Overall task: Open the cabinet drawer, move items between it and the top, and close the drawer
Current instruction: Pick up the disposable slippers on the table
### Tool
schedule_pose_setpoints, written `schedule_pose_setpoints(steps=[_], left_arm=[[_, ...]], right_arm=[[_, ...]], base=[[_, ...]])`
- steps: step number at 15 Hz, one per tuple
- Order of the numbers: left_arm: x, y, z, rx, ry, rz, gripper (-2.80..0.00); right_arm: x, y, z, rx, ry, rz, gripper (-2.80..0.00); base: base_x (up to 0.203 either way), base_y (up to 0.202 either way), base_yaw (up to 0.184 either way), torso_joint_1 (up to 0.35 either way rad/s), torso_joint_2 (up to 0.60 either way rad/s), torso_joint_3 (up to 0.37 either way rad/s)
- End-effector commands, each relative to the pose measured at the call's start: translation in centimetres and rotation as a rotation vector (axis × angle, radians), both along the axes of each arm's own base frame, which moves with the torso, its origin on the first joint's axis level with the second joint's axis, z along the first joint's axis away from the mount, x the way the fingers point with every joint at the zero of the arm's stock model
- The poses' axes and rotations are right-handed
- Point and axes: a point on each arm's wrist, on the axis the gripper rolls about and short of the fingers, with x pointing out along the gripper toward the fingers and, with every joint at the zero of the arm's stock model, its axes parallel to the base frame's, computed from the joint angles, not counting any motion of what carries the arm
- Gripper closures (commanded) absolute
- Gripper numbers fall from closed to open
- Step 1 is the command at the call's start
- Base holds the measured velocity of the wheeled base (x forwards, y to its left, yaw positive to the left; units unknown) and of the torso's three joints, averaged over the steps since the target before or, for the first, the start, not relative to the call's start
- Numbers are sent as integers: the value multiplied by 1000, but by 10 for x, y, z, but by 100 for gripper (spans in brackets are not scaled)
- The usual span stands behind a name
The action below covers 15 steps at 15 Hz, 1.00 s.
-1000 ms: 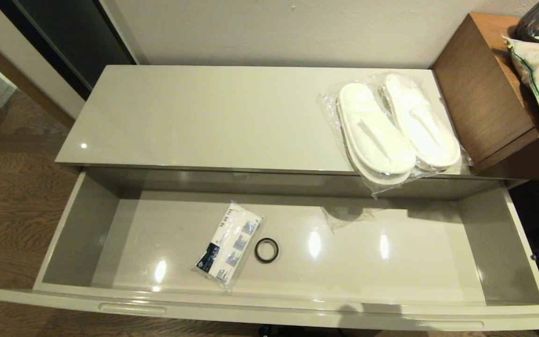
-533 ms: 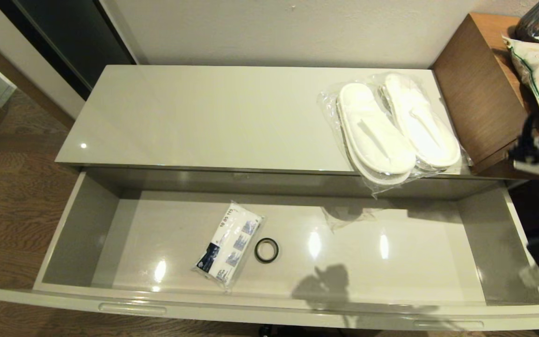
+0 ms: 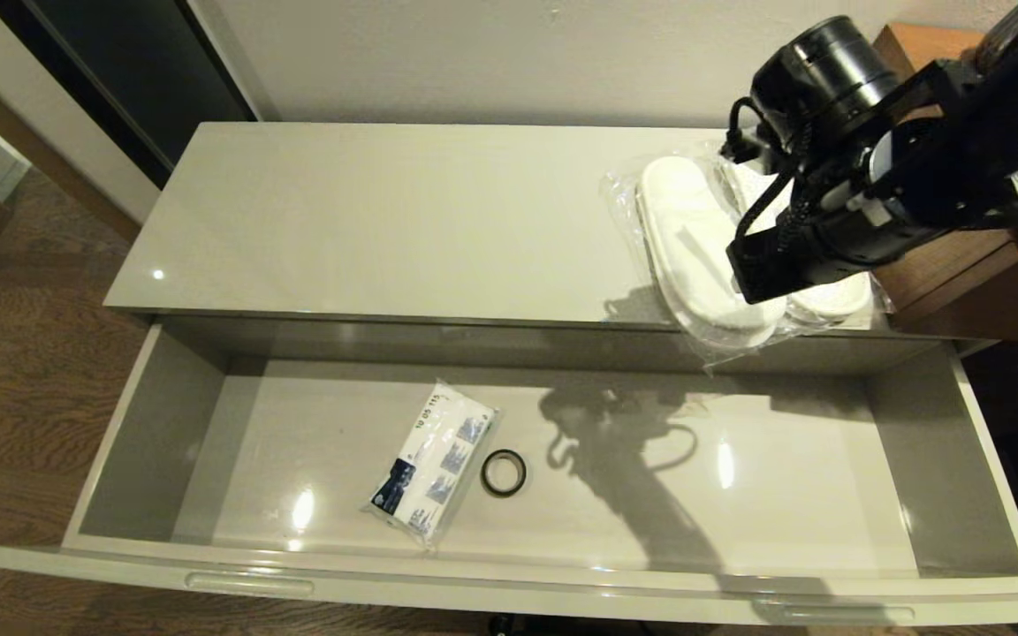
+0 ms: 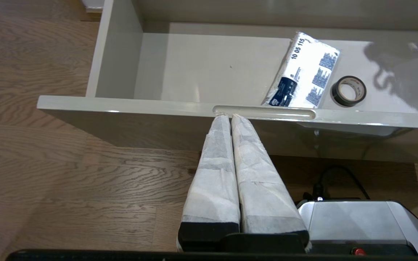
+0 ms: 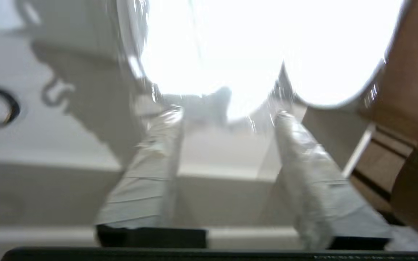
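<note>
The cabinet drawer (image 3: 147,442) stands pulled fully out below the top (image 3: 403,221). The plastic-wrapped white slippers (image 3: 695,238) lie on the top's right end, their near ends overhanging the front edge. My right arm (image 3: 871,203) hangs over them and hides their right side. In the right wrist view my right gripper (image 5: 229,112) is open, its fingertips just short of the slippers (image 5: 212,47). My left gripper (image 4: 229,116) is shut and holds nothing; its tips sit at the left end of a handle slot (image 4: 267,112) on the drawer's front panel (image 4: 140,108).
A blue-and-white printed packet (image 3: 432,464) and a small black ring (image 3: 504,472) lie side by side on the drawer floor, left of middle. The taller brown wooden desk (image 3: 942,265) butts against the top's right end, close to my right arm.
My right arm has swung in from the right edge and come down over the slippers. Its shadow now falls across the drawer floor. The slippers, packet and ring have not moved.
</note>
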Motion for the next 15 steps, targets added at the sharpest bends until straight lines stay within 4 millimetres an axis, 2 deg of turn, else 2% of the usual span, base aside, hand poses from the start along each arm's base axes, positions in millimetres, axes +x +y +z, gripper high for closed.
schedule_pose_setpoints(steps=[1, 4, 8, 12, 15], left_arm=[[0, 0, 0, 0, 1, 0, 0], [0, 0, 0, 0, 1, 0, 0], [0, 0, 0, 0, 1, 0, 0], [0, 0, 0, 0, 1, 0, 0], [0, 0, 0, 0, 1, 0, 0]], right_arm=[[20, 6, -19, -29, 22, -5, -280], [29, 10, -20, -37, -18, 15, -280], [61, 18, -36, -52, -90, 25, -280], [88, 5, -58, -92, -65, -10, -280], [102, -3, -63, -110, -86, -11, -280]], base=[[0, 0, 0, 0, 0, 0], [0, 0, 0, 0, 0, 0], [0, 0, 0, 0, 0, 0], [0, 0, 0, 0, 0, 0], [0, 0, 0, 0, 0, 0]])
